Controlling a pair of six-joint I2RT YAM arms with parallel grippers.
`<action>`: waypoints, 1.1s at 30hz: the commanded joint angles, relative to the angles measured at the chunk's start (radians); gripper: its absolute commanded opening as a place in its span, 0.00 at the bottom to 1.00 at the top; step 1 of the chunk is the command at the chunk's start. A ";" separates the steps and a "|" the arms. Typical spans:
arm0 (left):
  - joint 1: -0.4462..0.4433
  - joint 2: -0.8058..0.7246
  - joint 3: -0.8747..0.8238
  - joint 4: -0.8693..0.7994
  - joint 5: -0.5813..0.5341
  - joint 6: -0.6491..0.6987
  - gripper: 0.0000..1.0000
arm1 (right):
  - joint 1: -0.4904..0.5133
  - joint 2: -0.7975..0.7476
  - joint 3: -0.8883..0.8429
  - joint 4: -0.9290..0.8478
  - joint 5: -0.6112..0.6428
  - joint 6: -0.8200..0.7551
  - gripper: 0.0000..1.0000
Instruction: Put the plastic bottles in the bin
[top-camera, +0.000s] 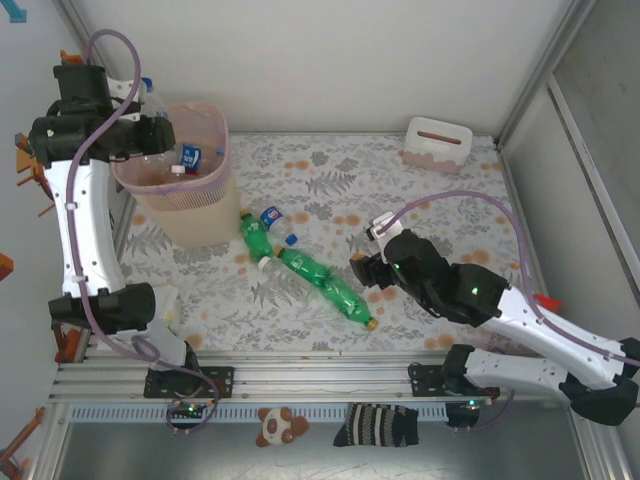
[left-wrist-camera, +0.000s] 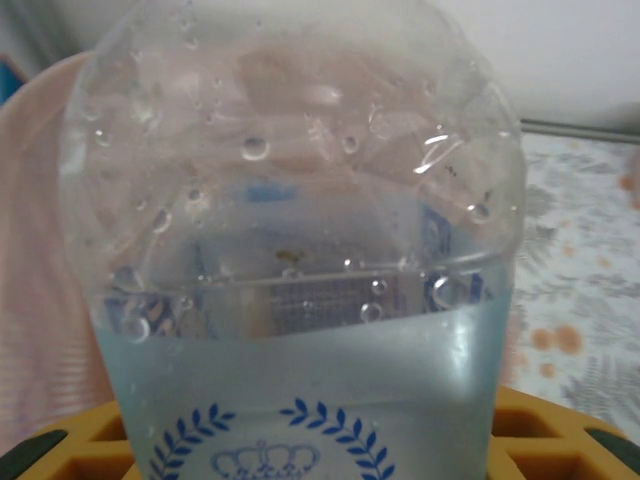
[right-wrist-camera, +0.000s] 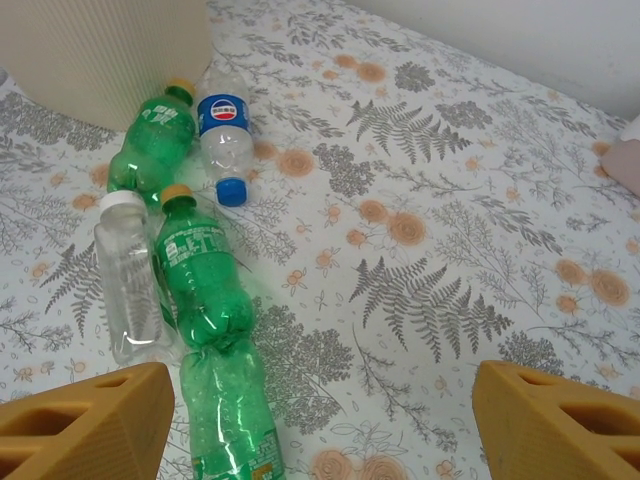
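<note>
Clear bottle (left-wrist-camera: 300, 250), empty, is clamped between the left gripper's (top-camera: 150, 135) yellow fingers (left-wrist-camera: 545, 430) over the left side of the bin's (top-camera: 205, 215) opening. If it is released off-centre, the rim could be struck and the bottle dropped outside. Right gripper (right-wrist-camera: 320, 425) fingers are spread apart above green bottles (right-wrist-camera: 205, 270) lying on the worktop (right-wrist-camera: 450, 200).
</note>
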 joint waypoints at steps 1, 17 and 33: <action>0.030 0.055 0.058 -0.118 -0.108 0.045 0.46 | 0.006 0.009 0.035 0.035 -0.012 -0.011 0.77; 0.043 0.251 0.035 -0.192 -0.291 0.112 0.48 | 0.006 0.074 0.043 0.061 -0.042 -0.038 0.78; 0.041 0.298 0.083 -0.205 -0.305 0.064 0.70 | 0.006 0.072 0.043 0.062 -0.025 -0.053 0.79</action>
